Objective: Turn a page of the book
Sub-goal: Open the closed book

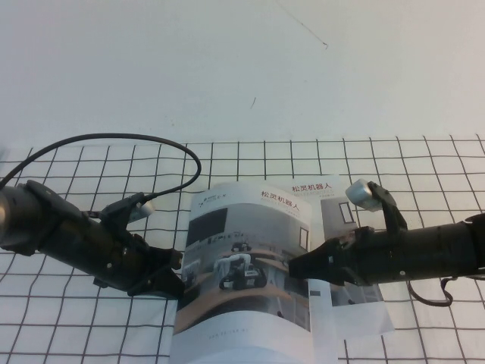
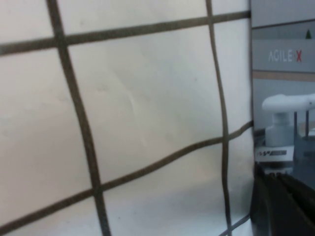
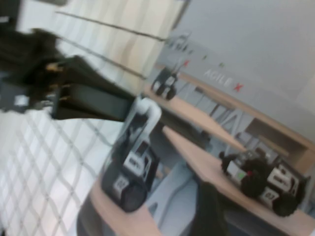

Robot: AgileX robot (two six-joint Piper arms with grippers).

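High view, left tool (image 1: 176,282) beside glossy page (image 1: 246,262), right tool (image 1: 297,267)

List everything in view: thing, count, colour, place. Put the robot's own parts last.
book: one, glossy, grey classroom-robot cover photo with orange title, near the table's front edge at centre.
page: one, the front leaf with that photo, bowed up between the two grippers.
second booklet: one, same cover, lying under and to the right of the first, mostly behind the right arm.
table cover: one, white, plain at the far side, black grid lines across the near half.
cable: one, black, looping over the grid above the left arm.
left gripper: one, black, at the page's left edge.
right gripper: one, black, at the page's right edge, over the second booklet.
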